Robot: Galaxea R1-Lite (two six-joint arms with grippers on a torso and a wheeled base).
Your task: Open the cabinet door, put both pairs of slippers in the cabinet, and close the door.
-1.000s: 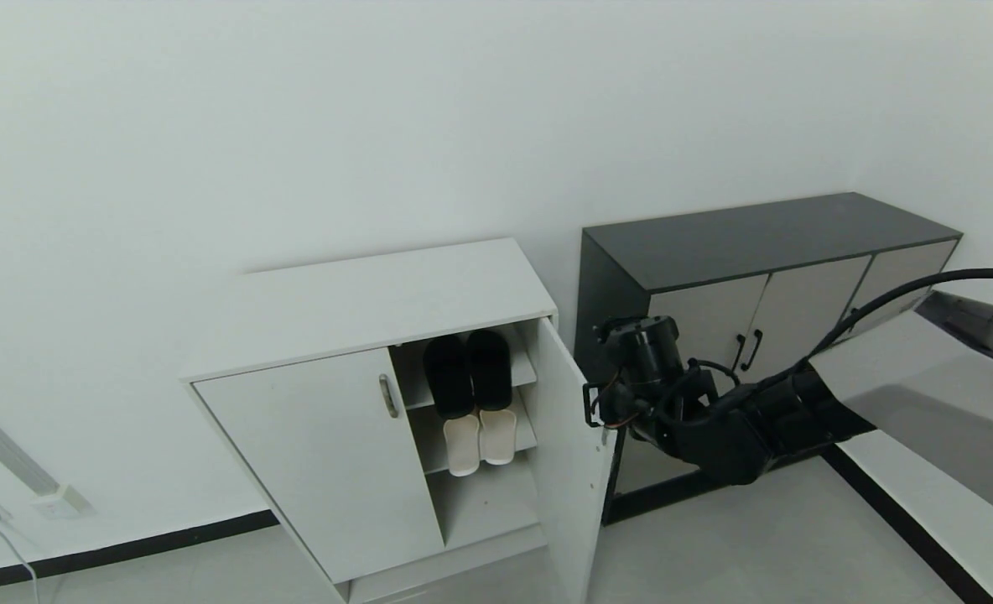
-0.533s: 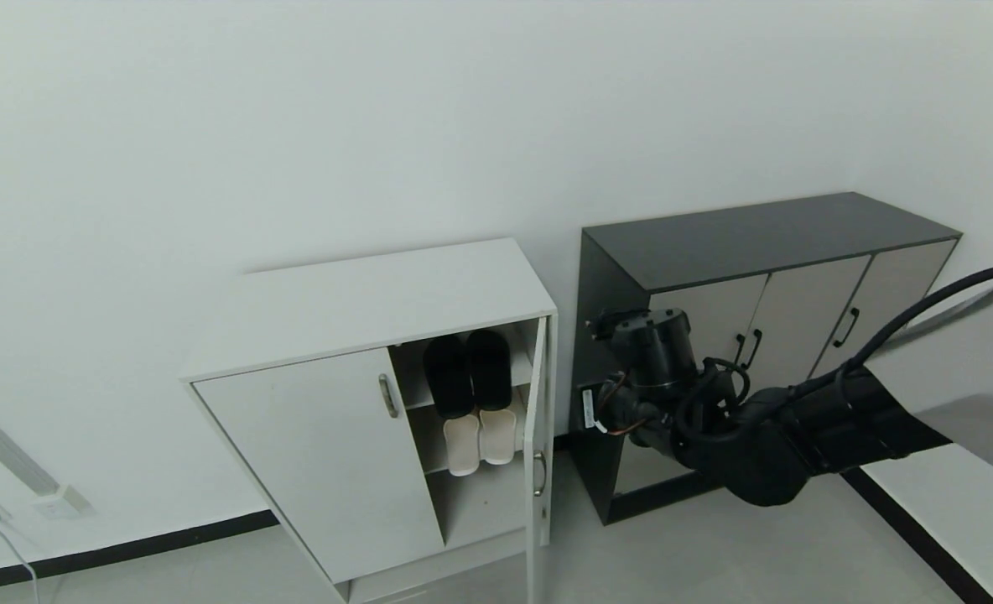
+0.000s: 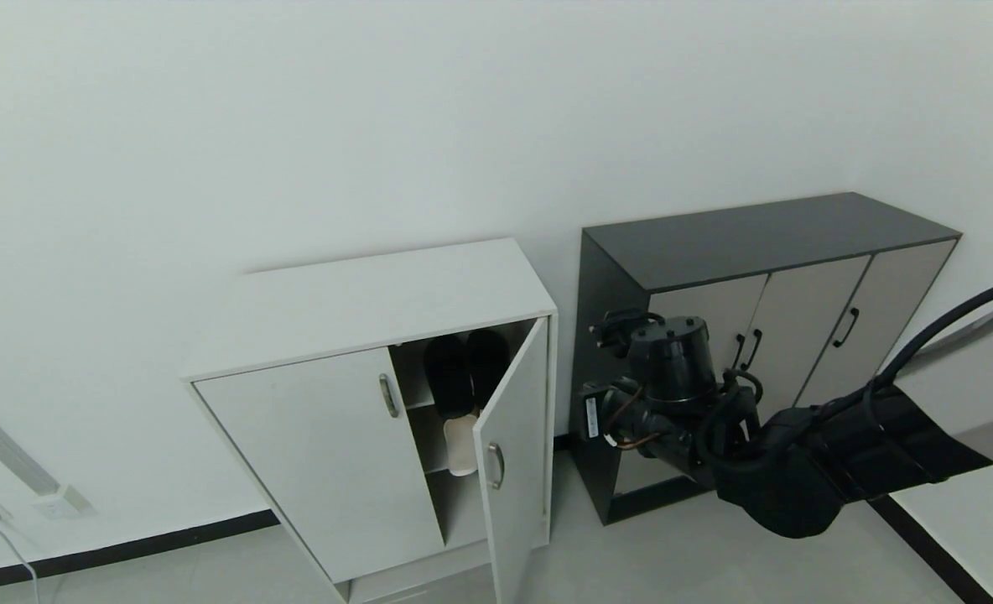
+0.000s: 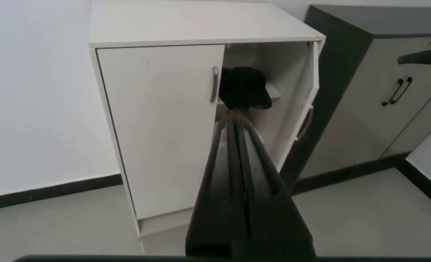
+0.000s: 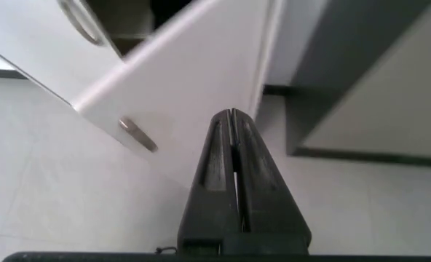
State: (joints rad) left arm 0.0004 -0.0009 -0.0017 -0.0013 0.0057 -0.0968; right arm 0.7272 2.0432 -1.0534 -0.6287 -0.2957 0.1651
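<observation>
- Head view: the cabinet door (image 3: 509, 436) hung half shut on the white cabinet (image 3: 379, 294). Its hinges were on the side nearest the dark cabinet (image 3: 765, 235), and its handle (image 3: 496, 466) sat at the free edge.
- Inside, the black slippers (image 3: 454, 369) sat on the upper shelf, and the white slippers (image 3: 460, 436) peeked past the door's edge on the shelf below. Both pairs were in!
- The door looked like a stiff, light panel that should swing freely. A flat push on its outer face near the handle would likely close it, with no grip needed.
- The right gripper (image 5: 232, 116), fingers pressed together and empty, pointed at the door's outer face on the hinge side of the handle. Whether it touched, I could not tell.
- The left gripper (image 4: 237, 125), likewise pressed together and empty, hung well back, facing the opening.
</observation>
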